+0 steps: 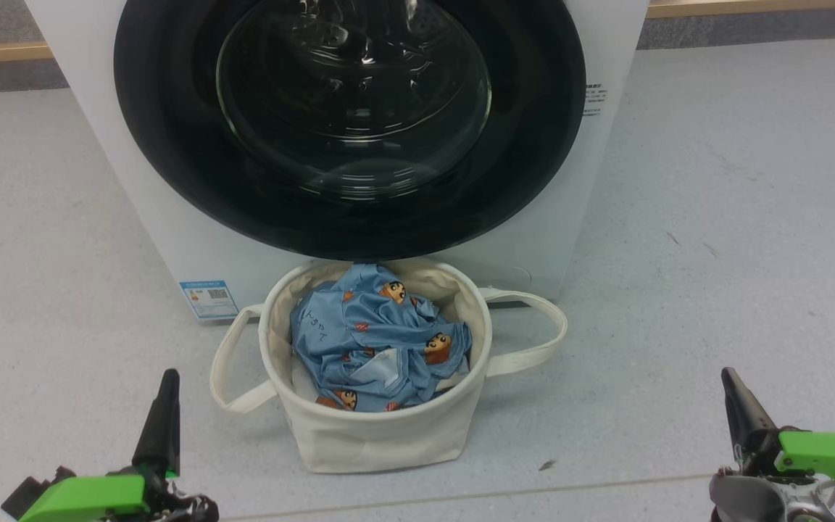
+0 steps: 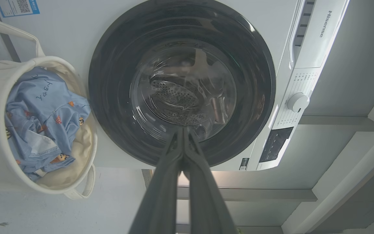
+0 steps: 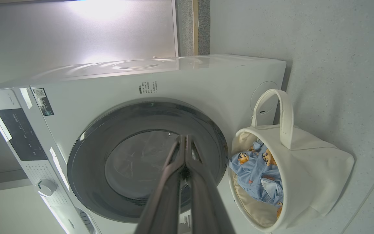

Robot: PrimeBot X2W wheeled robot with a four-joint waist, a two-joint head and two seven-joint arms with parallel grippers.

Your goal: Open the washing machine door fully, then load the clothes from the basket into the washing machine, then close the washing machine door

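While both sets of jaws rest shut and empty, the washing machine door (image 1: pixel 352 123) stands closed ahead of them; hook its rim and swing it wide over the basket (image 1: pixel 374 435).

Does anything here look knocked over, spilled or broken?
Nothing stands out. The basket stands upright before the shut washing machine door, the clothes all inside it. Only a small dark speck lies on the floor.
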